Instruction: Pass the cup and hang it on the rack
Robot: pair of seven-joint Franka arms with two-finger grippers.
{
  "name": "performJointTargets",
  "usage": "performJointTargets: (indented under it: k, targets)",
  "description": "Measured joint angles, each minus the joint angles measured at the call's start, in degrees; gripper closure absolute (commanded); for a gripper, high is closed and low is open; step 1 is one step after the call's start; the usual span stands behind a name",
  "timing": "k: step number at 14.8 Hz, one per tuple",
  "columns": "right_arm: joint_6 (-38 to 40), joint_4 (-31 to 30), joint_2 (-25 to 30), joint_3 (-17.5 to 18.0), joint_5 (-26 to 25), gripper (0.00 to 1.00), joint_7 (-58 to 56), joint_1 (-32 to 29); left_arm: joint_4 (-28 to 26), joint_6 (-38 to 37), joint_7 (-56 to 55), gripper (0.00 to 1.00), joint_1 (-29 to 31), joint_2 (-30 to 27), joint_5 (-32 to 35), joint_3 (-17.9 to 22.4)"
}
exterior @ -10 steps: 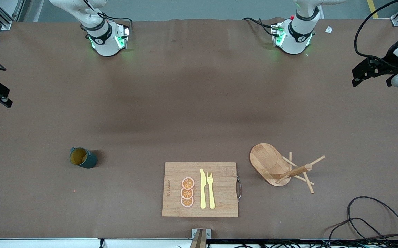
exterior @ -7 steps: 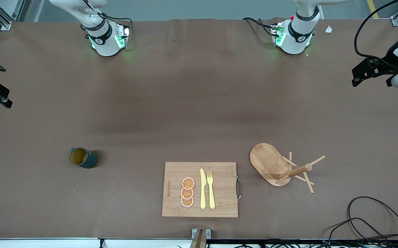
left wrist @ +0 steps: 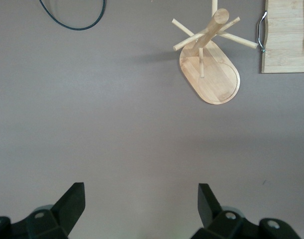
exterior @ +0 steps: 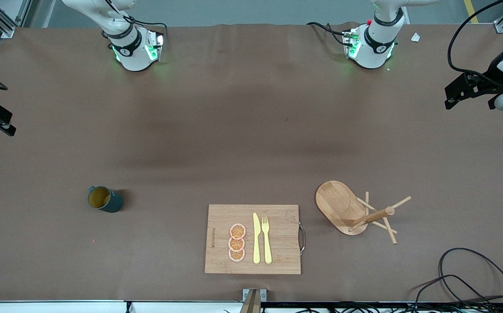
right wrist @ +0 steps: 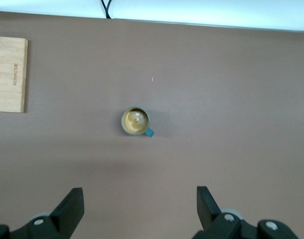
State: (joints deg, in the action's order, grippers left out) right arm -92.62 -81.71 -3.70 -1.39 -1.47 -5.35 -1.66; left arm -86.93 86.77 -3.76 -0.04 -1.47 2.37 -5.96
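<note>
Two hands gaping empty, left hand, right hand, tips cropped.

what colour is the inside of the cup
Yellowish-brown inside the dark teal cup, seen best in the right wrist view.

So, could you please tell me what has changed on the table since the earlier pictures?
Nothing has visibly changed. The cup, the rack and the cutting board lie where they were, and the open left claw and open right claw hold nothing.
</note>
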Motion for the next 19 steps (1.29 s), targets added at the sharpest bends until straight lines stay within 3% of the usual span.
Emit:
performJointTargets:
  k: [19]
  targets:
    - [1.3, -0.5, -1.2, 0.1, 0.1, 0.00, 4.5, 0.2, 0.0, 0.0, 0.0, 0.00, -0.2, 0.1, 0.0, -0.1]
